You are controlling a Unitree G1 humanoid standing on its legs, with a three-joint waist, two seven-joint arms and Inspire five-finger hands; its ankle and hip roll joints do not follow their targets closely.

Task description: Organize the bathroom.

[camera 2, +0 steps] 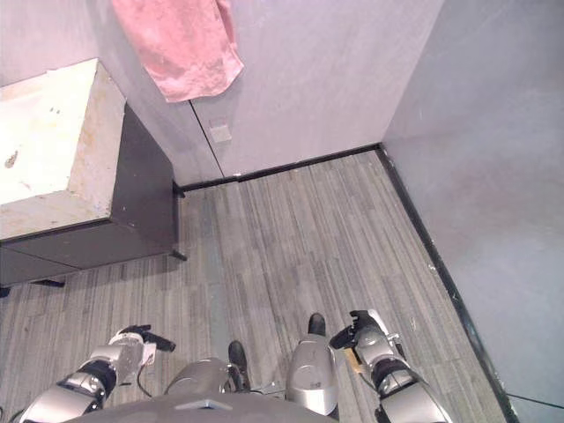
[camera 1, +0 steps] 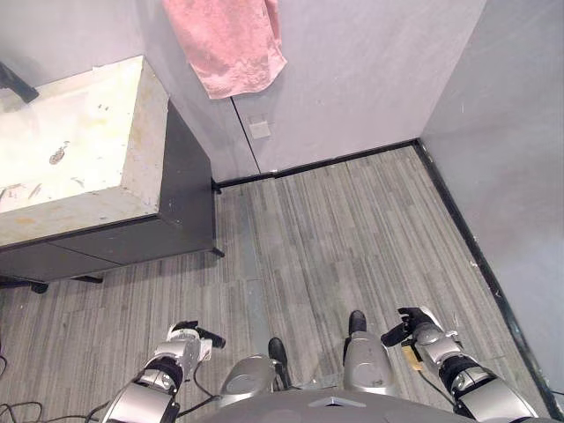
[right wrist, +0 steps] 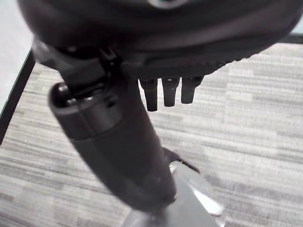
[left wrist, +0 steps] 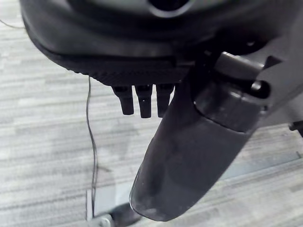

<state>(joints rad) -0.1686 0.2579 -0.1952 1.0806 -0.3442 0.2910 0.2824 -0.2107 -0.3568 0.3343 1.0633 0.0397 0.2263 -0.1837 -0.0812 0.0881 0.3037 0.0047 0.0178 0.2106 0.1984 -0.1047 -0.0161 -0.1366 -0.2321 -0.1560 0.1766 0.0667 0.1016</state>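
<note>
While pink towel [camera 1: 231, 42] hangs wall-high, left robot hand [camera 1: 196, 335] low, well apart.

The two eye views look steeply down from head height at the striped floor [camera 1: 352, 229], sharing the sink counter [camera 1: 132, 189] and pink towel [camera 2: 181, 44]. Each wrist view faces the same floor from very close, past its own hand.

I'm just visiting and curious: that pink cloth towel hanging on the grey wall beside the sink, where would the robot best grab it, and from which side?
Probably the lower hanging edge of the pink cloth towel, approached from the front, off the open floor. It drapes flat against the grey wall with its loose bottom corner free, so fingers could likely pinch that hem. The pale stone sink counter blocks its left side.
</note>
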